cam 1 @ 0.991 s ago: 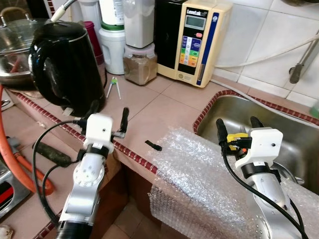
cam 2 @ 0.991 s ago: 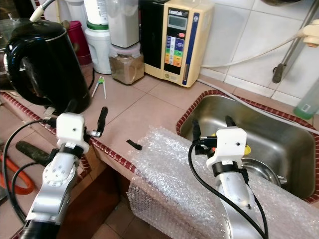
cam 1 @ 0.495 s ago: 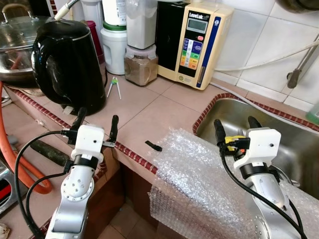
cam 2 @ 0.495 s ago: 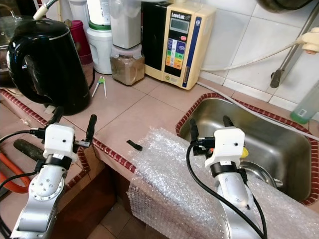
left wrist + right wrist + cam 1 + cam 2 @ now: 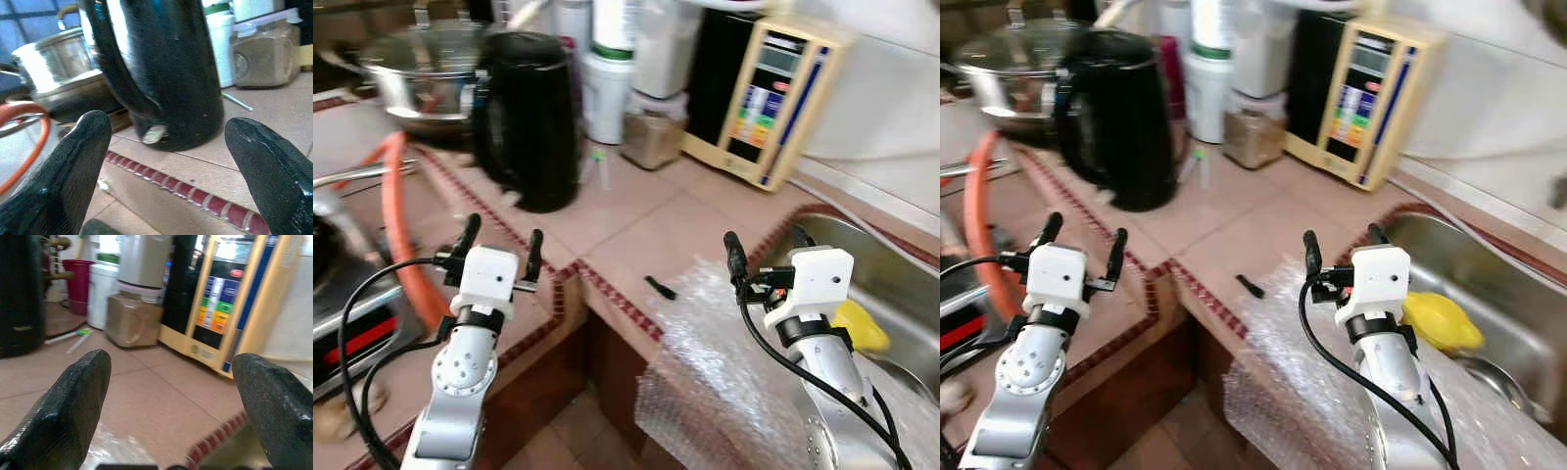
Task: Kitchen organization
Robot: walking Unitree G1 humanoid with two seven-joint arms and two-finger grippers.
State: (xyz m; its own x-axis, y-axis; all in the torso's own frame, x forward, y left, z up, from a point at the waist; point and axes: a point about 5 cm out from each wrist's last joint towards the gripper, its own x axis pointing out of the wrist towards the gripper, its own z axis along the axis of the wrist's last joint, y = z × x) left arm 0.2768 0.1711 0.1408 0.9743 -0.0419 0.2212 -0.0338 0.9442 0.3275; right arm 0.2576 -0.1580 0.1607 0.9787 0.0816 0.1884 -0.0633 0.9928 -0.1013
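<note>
Views blurred. Far left: steel pot w/ glass lid [image 5: 416,73] at the back, orange hose [image 5: 399,220] curving down in front of it. Left end effector [image 5: 499,250] hovers over the tiled table [image 5: 636,220] edge, fingers spread wide, holding nothing; in its wrist view the black kettle [image 5: 161,73] sits straight ahead between the fingers [image 5: 66,176]. Behind the kettle: white container w/ green band [image 5: 607,83], then jar of brown powder [image 5: 651,137], then cream water unit w/ coloured buttons [image 5: 769,103]. Small black piece [image 5: 660,288] lies on the table near the bubble wrap [image 5: 724,392], which hangs over the table edge. Right end effector [image 5: 764,255] above the wrap, fingers wide apart, empty. Right of it: sink [image 5: 1518,294] w/ a yellow thing [image 5: 1440,321] inside.
</note>
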